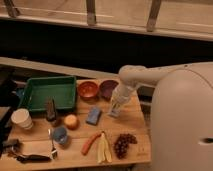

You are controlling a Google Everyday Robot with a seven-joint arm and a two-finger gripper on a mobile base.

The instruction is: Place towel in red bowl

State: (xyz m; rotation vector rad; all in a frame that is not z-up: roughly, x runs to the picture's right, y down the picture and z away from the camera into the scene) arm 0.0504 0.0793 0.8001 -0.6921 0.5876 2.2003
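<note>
Front row: grapes [124,144], banana [103,149].
Middle row: blue towel [93,115], flat on the wooden table [132,125]. The gripper [116,108] is just beside it on the purple-bowl side, pointing down at the tabletop. It is not touching the towel; whether it is open or shut cannot be told.
Back row: red bowl [88,90] beyond the towel, between green tray [47,92] and purple bowl [108,89].

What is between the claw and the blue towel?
Nothing I can see. The claw hangs just beside the blue towel, with only bare table between. The way to the red bowl looks open too.
</note>
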